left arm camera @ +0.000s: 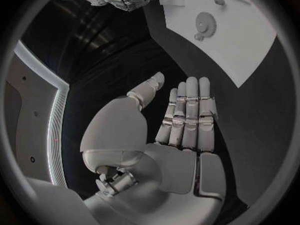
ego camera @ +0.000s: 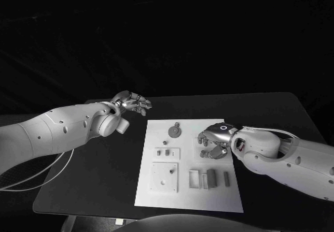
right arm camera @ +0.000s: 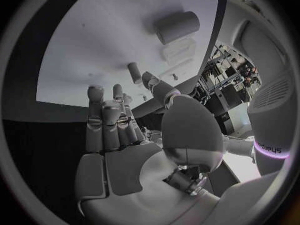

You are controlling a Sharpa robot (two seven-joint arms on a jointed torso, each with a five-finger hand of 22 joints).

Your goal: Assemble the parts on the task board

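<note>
The white board [ego camera: 191,193] holds small grey parts [ego camera: 214,178]. Both the left hand [ego camera: 133,103] and the right hand [ego camera: 212,142] are partly open, holding nothing.

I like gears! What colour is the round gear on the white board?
Grey. The gear lies on the white task board, clearest in the head view.

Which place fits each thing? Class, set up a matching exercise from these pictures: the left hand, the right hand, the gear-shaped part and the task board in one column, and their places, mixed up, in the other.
Things
1. left hand
2. right hand
3. gear-shaped part
4. task board

Places
A. lying on the board's far end
B. in the middle of the black table
C. over the board's right edge, fingers apart, holding nothing
D. off the board, over the bare table beyond its far left corner, holding nothing

Pairs: 1-D, 2-C, 3-A, 4-B
</note>
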